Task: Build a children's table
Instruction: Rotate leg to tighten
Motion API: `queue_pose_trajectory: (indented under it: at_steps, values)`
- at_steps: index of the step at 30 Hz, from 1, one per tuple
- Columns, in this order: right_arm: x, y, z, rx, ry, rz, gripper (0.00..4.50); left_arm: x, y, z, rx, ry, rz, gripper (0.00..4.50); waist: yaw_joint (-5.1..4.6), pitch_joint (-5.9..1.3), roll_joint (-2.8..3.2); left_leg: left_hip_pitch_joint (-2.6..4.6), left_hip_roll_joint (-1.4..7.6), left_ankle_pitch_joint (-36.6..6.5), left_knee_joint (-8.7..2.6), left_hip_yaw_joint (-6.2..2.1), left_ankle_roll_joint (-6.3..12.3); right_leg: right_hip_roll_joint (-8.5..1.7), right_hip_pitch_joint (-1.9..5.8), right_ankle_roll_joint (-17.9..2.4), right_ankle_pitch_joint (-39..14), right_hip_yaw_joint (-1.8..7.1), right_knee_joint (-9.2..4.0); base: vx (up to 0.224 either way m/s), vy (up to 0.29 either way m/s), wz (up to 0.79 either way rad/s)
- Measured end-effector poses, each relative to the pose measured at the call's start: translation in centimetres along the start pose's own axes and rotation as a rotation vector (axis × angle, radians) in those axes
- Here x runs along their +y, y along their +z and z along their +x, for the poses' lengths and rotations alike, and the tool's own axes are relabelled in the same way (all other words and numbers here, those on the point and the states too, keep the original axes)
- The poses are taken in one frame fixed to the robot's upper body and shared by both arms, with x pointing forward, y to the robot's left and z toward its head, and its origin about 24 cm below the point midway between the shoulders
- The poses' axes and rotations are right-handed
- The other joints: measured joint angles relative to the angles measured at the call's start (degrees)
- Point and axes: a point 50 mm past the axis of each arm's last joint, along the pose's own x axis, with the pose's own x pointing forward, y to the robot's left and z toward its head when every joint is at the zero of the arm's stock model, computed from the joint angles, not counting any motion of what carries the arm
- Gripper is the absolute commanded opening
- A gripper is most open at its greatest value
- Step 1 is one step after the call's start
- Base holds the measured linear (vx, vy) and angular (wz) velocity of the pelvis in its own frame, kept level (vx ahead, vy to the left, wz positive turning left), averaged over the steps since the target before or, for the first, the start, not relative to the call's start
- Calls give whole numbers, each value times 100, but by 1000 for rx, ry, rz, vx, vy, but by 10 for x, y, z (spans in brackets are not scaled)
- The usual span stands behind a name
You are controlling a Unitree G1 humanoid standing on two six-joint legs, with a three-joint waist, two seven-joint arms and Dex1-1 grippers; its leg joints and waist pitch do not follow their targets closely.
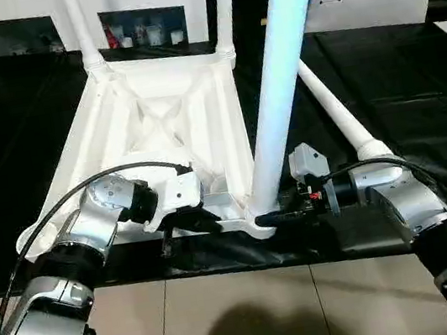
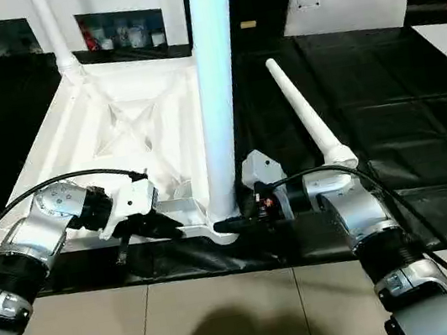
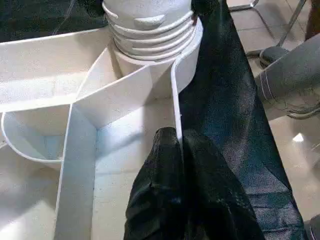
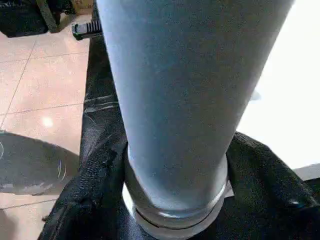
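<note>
Upright, leg (image 1: 282,82) in corner socket (image 1: 252,214)

tabletop (image 1: 156,118): your white plastic top's lying upside down on the black cover, ribbed underside facing up, rim all round.
far legs (image 1: 79,29): two white tubes standing up in the far corner sockets.
near leg (image 1: 281,73): upright in the near right corner socket.
loose leg (image 2: 304,112): lying flat just beside the top's right edge.

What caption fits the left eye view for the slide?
Right gripper closes around an upright leg in the upturned tabletop's near corner; left gripper pinches the rim; a spare leg lies alongside.
</note>
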Motion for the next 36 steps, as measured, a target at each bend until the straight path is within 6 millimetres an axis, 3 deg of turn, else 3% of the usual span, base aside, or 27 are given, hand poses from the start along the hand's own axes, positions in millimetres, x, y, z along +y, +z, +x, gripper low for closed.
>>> queue_pose_trajectory:
  at_steps: [6,10,15,17,21,22,24,26,30,33,36]
  values:
    - [6,-10,11,-66,-135,115,265,2,-4,7,-21,86,-109,0,7,-5,-2,43,0,-17,2,1,-35,-1,53,-12,8,4,10,0,0,0]
    - [5,-17,25,-130,-377,240,265,6,-6,18,-35,227,-238,0,-107,-5,-1,138,-7,-18,-24,-1,-37,-4,111,24,-13,4,-44,-45,2,-2]
    - [-6,-19,38,-172,-699,377,262,13,4,43,-69,383,-346,0,-299,-5,5,130,-28,-18,-49,-17,-36,-16,109,30,-17,-21,-165,-58,31,-10]
    - [-11,-17,45,-183,-813,429,261,16,9,52,-74,445,-381,0,-320,-11,11,116,-27,-18,-62,-21,-36,-16,110,29,-16,-35,-232,0,0,0]
    - [-15,-11,53,-166,-943,458,261,19,16,62,-69,518,-426,0,-324,-11,13,106,-58,-17,-62,-16,-34,-28,97,26,-14,-6,-242,0,0,0]
    - [-16,-10,55,-166,-965,466,261,20,17,64,-69,530,-434,0,-323,-11,13,104,-66,-17,-62,-16,-34,-28,94,25,-13,5,-240,0,0,0]
    - [-19,-7,55,-173,-992,481,331,21,20,65,-71,552,-443,0,-321,-11,12,95,-71,-10,-62,-16,-21,-28,88,18,-8,15,-240,0,0,0]
    - [-19,-6,57,-193,-994,487,333,22,21,64,-70,565,-438,0,-323,-11,12,90,-72,3,-62,-11,-1,-28,83,-9,34,19,-236,0,0,0]
    - [-19,-3,58,-218,-981,483,380,22,21,60,-68,571,-415,0,-313,-11,12,90,-71,4,-63,-10,1,-27,74,4,159,22,-229,0,0,0]
    - [-17,0,56,-245,-927,448,388,22,19,50,-58,551,-367,0,-312,-11,12,50,-61,6,-101,-11,-3,-16,34,27,185,16,-223,0,0,0]
    - [-14,-3,48,-261,-857,410,425,20,17,41,-58,519,-315,0,-290,-11,12,28,-34,28,-110,-10,-23,1,-21,12,196,2,-186,18,-12,0]
